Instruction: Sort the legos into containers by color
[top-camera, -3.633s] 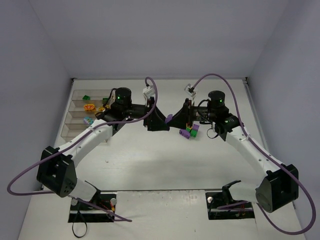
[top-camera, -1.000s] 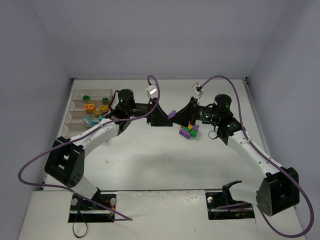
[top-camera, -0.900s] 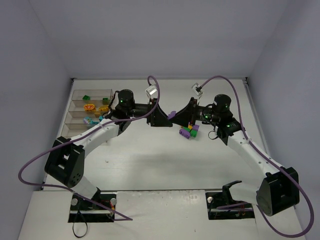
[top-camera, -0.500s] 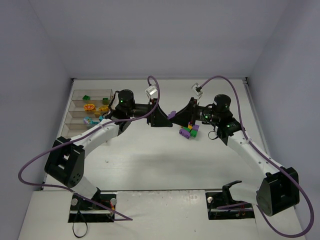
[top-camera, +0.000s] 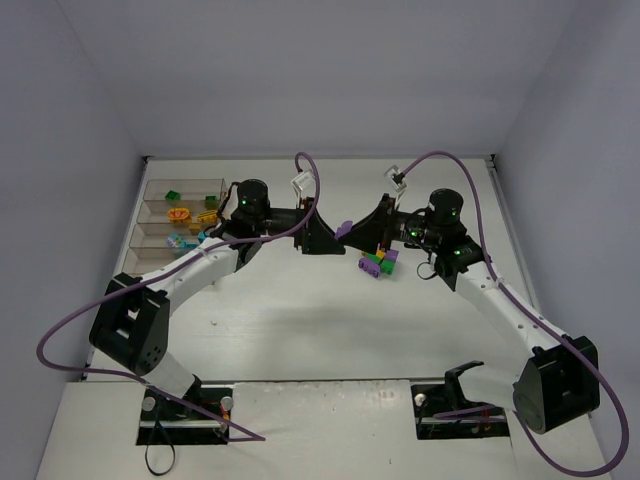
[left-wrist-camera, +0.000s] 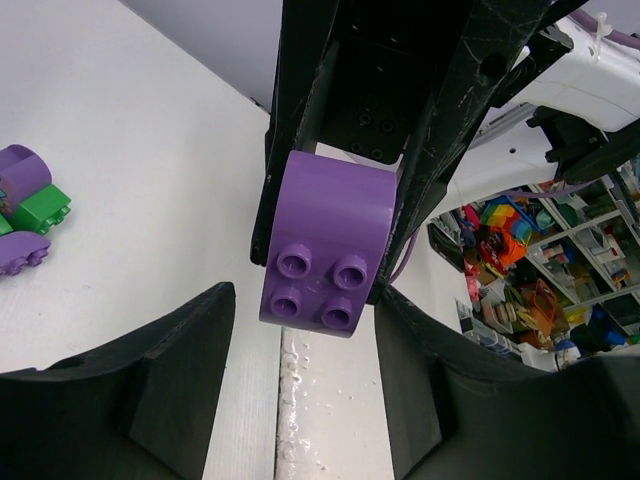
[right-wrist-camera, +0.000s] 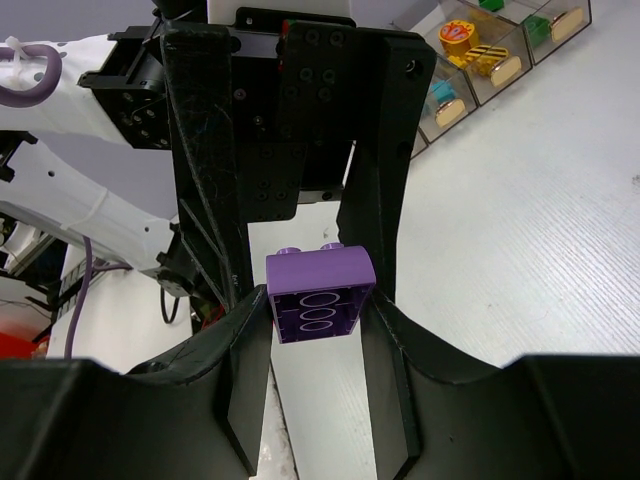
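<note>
right gripper (right-wrist-camera: 318, 310): closed on the purple brick (left-wrist-camera: 325, 240), which is held mid-table between the two arms.
left gripper (left-wrist-camera: 305, 300): jaws spread wide, one finger set to each side of the brick, no grip seen.
loose legos (top-camera: 377, 262): purple and green, piled on the table below the right gripper.
containers (top-camera: 148, 222): far left; green, orange, yellow and teal pieces seen inside.

Two arms (top-camera: 185, 272), four containers (top-camera: 150, 202).

Smooth purple plastic brick (right-wrist-camera: 318, 300), clear plastic containers (top-camera: 150, 228), matt table (top-camera: 300, 320).
</note>
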